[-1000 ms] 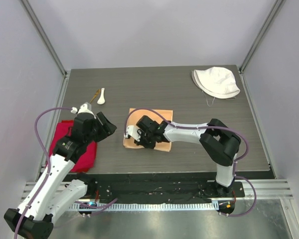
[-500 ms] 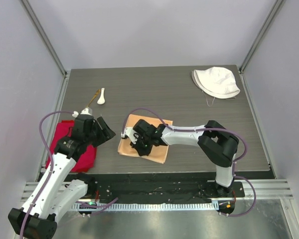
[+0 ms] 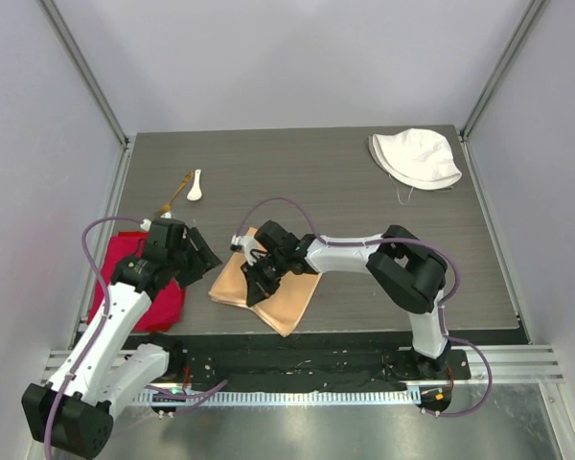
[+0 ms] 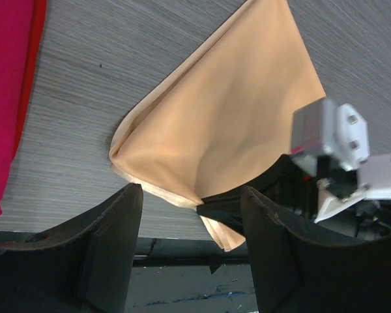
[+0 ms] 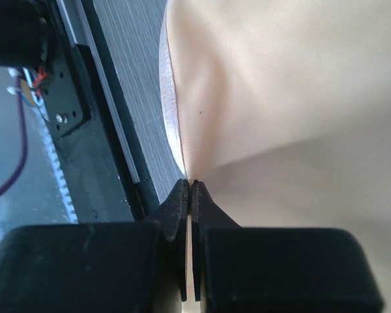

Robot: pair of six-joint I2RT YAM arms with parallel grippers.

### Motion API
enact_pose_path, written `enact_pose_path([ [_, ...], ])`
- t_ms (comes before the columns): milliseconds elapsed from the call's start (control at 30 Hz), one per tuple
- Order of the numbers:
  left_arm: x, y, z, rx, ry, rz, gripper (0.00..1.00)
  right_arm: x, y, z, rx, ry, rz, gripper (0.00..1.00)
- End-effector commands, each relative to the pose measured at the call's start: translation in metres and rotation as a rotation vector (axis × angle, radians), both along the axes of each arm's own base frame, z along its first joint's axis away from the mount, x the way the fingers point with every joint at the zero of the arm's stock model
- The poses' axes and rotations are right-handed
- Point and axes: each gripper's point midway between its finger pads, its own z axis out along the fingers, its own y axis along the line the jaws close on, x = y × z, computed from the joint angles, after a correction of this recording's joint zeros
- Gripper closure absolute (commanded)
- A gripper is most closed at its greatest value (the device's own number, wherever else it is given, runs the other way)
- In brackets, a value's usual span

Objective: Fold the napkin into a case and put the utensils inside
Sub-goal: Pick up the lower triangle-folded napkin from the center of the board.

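The peach-orange napkin lies folded and skewed on the dark table, one corner toward the front edge. My right gripper is shut on it, and the right wrist view shows the gripper pinching the cloth's edge. My left gripper stands open just left of the napkin. In the left wrist view the gripper has only air between its fingers, and the napkin lies ahead of it. The white spoon and gold fork lie at the back left.
A bright red cloth lies under the left arm near the table's left edge and also shows at the left edge of the left wrist view. A white fabric hat sits at the back right. The table's front edge and rail run just below the napkin.
My right gripper closed on the napkin and pulled it left and toward the front edge, turning it askew. The left arm shifted slightly nearer, and its gripper stayed open.
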Motion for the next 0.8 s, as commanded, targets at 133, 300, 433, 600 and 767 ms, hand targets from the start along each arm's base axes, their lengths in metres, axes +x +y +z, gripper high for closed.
enact_pose_path([
  [133, 0.011, 0.001, -0.009, 0.004, 0.037, 0.031, 0.34, 0.022, -0.001, 0.027, 0.139, 0.102, -0.071, 0.99],
  [300, 0.012, 0.000, -0.022, 0.004, 0.048, 0.035, 0.27, 0.035, -0.007, 0.033, 0.173, 0.095, -0.106, 0.99],
  [433, 0.012, -0.005, -0.040, -0.006, 0.094, 0.013, 0.23, 0.039, -0.011, 0.037, 0.184, 0.111, -0.110, 0.99],
  [600, 0.025, -0.025, -0.047, -0.096, 0.079, -0.030, 0.22, 0.045, -0.015, 0.035, 0.190, 0.134, -0.106, 0.99],
  [767, 0.035, -0.031, -0.039, -0.119, -0.004, -0.066, 0.23, 0.054, -0.020, 0.037, 0.202, 0.177, -0.126, 0.99],
])
